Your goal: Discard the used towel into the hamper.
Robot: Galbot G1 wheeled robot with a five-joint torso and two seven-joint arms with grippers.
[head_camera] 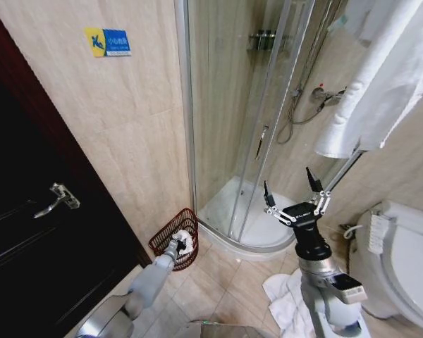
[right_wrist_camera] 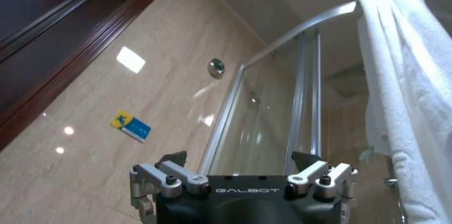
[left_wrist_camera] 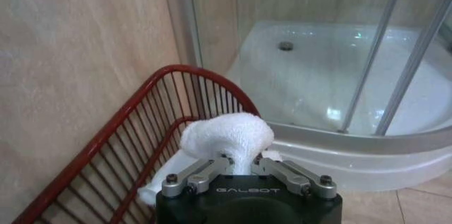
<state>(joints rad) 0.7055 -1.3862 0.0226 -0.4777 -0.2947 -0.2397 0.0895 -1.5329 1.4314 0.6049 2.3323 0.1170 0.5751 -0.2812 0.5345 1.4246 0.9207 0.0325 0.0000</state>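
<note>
Your left gripper (left_wrist_camera: 240,167) is clenched on the crumpled white terry towel (left_wrist_camera: 227,135), which bunches up above the fingertips. The controlling relation is vertical: the dark reddish-brown wire hamper (head_camera: 168,236), ribbed and half-round with a wider rim, lies directly below and around the held towel. In the left wrist view the red rim (left_wrist_camera: 134,102) curves past the gripper, between it and the beige tiled wall (left_wrist_camera: 78,49); the towel sits at or just above rim level, inside the rim's outline. The left arm is the nearer arm by far.

Your right gripper (head_camera: 294,196) is raised well apart from the hamper, in front of the glass shower enclosure (head_camera: 233,105), with its jaws spread and empty.

The towel looks soft, thick and compacted into a rounded lump, with a loose fold trailing down into the basket. A release here should, by judgement, drop it inside the hamper.
</note>
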